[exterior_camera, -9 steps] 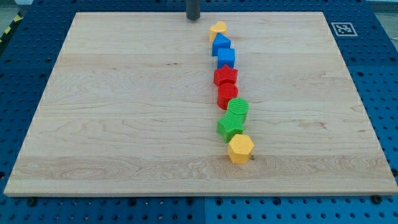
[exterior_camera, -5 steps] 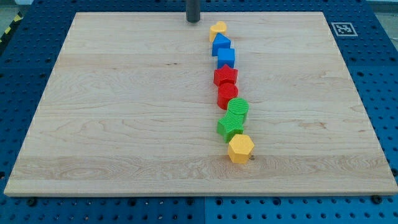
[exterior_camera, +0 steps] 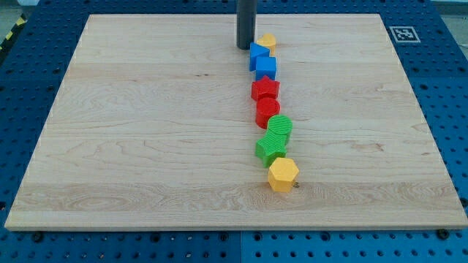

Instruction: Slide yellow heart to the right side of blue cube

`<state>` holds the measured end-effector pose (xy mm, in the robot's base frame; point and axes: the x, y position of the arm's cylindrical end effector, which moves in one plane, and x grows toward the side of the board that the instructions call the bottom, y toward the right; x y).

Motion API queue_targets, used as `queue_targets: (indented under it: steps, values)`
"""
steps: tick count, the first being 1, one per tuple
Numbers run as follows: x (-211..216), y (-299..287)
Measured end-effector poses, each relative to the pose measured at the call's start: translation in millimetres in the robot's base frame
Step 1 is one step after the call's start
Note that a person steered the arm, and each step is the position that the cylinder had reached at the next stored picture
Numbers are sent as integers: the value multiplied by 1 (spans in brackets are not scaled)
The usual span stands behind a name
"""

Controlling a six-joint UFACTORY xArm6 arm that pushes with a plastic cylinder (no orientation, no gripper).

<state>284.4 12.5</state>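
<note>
Board (exterior_camera: 146, 146) of pale wood with visible grain is laid on a blue perforated base (exterior_camera: 453, 109); a fiducial marker (exterior_camera: 402, 33) is printed at the board's top right corner. A column of ridged, matte blocks runs up the board just right of centre.

Nearest the view's bottom, a yellow hexagonal block (exterior_camera: 282, 174) is seen. Touching it above is a green star-like block (exterior_camera: 270, 149), then a green rounded block (exterior_camera: 279, 127). A red cylinder-like block (exterior_camera: 267, 111) and a red star block (exterior_camera: 265, 89) follow, each touching the next. The blue cube (exterior_camera: 265, 67) sits above these, with a second blue block (exterior_camera: 259, 52), of angular shape, touching it.

The yellow heart (exterior_camera: 267, 41) is located at the top of the column, against the upper right of the angular blue block, partly hidden; its lobes are hard to make out.

The tip (exterior_camera: 244, 47) is placed just left of the angular blue block and the yellow heart. No jaws are fitted; the arm ends in a plain dark rod.
</note>
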Motion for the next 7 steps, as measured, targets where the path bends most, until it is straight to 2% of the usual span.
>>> queue_targets:
  steps: [1, 2, 3, 5, 7]
  values:
    - [0, 31]
    - [0, 99]
    - [2, 121]
    - [-19, 91]
    - [25, 93]
